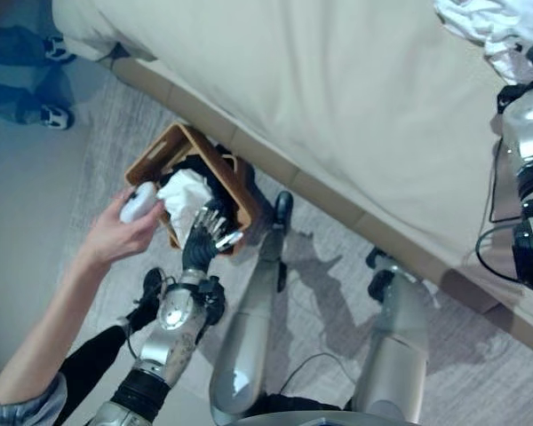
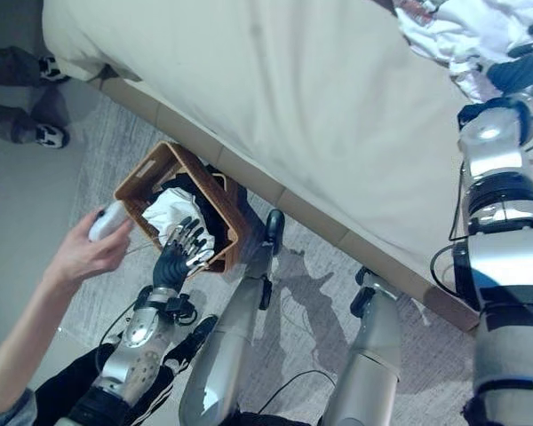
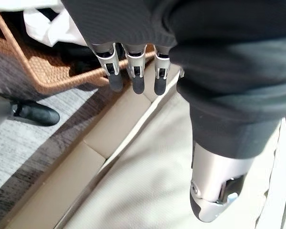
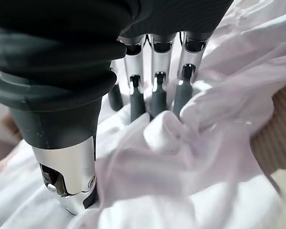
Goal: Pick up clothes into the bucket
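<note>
A brown woven basket (image 1: 157,153) stands on the floor beside the bed and holds a white garment (image 1: 185,197) and dark clothing (image 1: 201,167). My left hand (image 1: 198,248) hovers over the basket's near rim (image 3: 52,78), fingers (image 3: 136,71) straight and holding nothing. A pile of white clothes (image 2: 444,31) lies on the bed at the far right. My right hand (image 2: 513,69) rests on this pile. In the right wrist view its straight fingers (image 4: 155,90) press their dark tips into the white cloth (image 4: 181,157), with the thumb held apart.
A person's hand (image 1: 115,235) reaches in from the lower left with a small white object (image 1: 140,202) beside the basket. Another person's shoes (image 1: 55,115) stand at the upper left. The beige bed (image 1: 338,106) spans the top, its edge running diagonally past the basket.
</note>
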Controlling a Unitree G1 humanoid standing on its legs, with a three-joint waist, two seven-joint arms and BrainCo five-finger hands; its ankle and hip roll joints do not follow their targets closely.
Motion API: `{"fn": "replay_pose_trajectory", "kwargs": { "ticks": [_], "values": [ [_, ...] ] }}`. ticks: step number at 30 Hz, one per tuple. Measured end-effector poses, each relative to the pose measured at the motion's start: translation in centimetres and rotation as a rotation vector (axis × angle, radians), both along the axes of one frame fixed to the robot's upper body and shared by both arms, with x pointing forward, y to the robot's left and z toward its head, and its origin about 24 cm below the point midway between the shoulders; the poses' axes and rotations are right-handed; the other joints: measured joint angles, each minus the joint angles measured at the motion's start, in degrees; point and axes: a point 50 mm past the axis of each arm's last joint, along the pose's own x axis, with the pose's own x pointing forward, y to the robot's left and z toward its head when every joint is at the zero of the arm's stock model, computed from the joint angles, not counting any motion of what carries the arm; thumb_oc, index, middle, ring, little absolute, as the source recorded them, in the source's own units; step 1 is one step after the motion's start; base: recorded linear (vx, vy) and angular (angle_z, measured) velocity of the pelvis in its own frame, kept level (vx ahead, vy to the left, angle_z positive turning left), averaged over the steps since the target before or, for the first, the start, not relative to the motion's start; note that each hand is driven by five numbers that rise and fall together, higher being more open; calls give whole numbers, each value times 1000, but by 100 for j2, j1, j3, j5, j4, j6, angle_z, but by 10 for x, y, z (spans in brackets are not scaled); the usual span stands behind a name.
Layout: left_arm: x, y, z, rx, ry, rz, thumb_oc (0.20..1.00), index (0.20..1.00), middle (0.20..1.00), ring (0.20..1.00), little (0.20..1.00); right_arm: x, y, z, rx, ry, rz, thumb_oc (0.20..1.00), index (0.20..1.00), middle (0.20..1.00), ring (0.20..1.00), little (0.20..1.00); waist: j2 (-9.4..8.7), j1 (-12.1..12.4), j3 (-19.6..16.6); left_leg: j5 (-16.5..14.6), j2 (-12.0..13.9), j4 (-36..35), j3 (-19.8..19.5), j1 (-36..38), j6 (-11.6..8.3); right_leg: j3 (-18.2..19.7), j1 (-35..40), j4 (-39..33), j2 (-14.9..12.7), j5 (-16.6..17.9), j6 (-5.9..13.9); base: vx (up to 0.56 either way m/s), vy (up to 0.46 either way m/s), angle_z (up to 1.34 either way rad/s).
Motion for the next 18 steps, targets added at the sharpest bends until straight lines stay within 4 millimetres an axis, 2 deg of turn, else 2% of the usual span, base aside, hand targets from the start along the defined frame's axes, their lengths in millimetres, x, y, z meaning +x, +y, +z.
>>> {"fn": "replay_pose_trajectory", "kwargs": {
  "ticks": [4,7,9,12,16,17,18],
  "values": [
    [0,-1,2,-6,-8,-1,1000,1000,1000,1000,1000,-11,-12,17,68,-69,-25,1000,1000,1000,1000,1000,2,16,0,21,-88,26,25,-167,23,92,-250,153,-118,-25,6,36,-5,6],
    [0,-2,7,-16,-28,-6,1000,1000,1000,1000,1000,-18,-21,28,41,-33,-43,1000,1000,1000,1000,1000,25,57,-14,88,-139,13,42,-257,-10,171,-421,294,-164,-79,52,26,-11,5],
    [0,-1,9,-24,-41,-7,1000,1000,1000,1000,1000,-20,-21,36,31,-30,-20,1000,1000,1000,1000,1000,26,38,-13,29,-141,-18,59,-298,-17,242,-547,345,-176,-156,73,63,-31,0],
    [0,0,14,-47,-63,-11,1000,1000,1000,1000,1000,-23,-23,45,-8,-12,6,1000,1000,1000,1000,1000,42,111,-23,145,-140,50,78,-477,-25,336,-774,474,-156,-111,3,49,-62,-4],
    [-1,-1,16,-62,-74,-24,1000,1000,1000,1000,1000,-28,-26,56,-57,14,36,1000,1000,1000,1000,1000,45,93,-23,112,-145,100,78,-682,-34,391,-1029,592,-154,-175,-9,4,-34,1],
    [0,-1,17,-62,-78,-28,1000,1000,1000,1000,1000,-29,-27,59,-89,35,49,915,915,915,915,915,45,85,-24,111,-154,136,73,-738,-34,401,-1081,624,-155,-179,-14,0,0,0],
    [0,0,17,-62,-80,-30,1000,1000,1000,1000,1000,-31,-28,61,-98,37,52,915,915,915,915,915,45,87,-24,111,-154,148,73,-766,-34,406,-1107,633,-159,-181,-16,0,0,0]
  ]
}}
